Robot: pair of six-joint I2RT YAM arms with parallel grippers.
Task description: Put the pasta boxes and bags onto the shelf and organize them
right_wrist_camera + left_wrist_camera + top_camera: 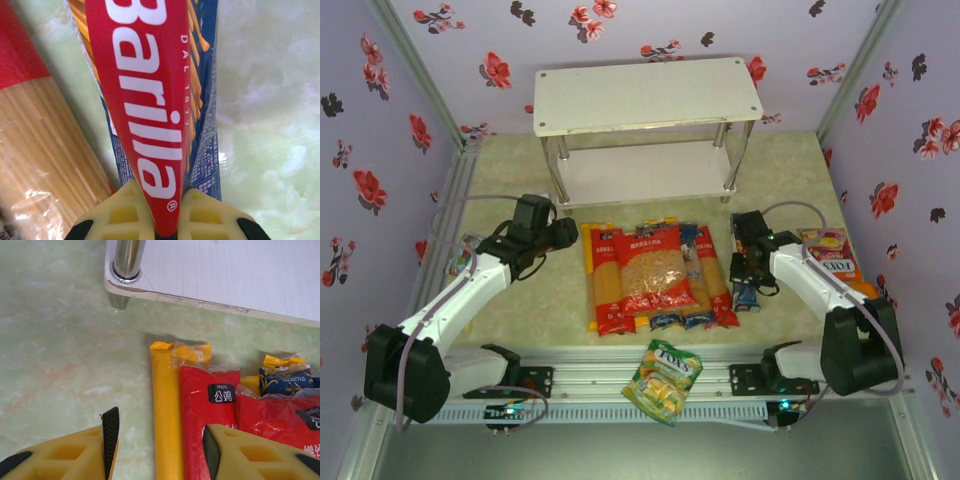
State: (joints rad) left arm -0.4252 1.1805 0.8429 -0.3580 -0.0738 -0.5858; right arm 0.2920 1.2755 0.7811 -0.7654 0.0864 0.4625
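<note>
Several pasta bags (655, 275), yellow, red and dark blue, lie side by side mid-table in front of the shelf (648, 92), whose two white boards are bare. My right gripper (167, 220) is shut on a dark-blue Barilla pasta box (150, 100), pinching its red-striped face near the middle; from above the box (746, 295) sits just right of the row under that gripper (748, 272). My left gripper (160, 450) is open, well above the row's left edge. A yellow spaghetti bag (167, 415) shows between its fingers and a red bag (207, 405) under the right finger.
The shelf's lower board (225, 270) and a metal leg (127, 260) stand just beyond the bags. A green-yellow snack bag (663, 380) hangs over the front rail. A FOXS bag (832, 255) lies by the right arm. Floral walls close in on three sides.
</note>
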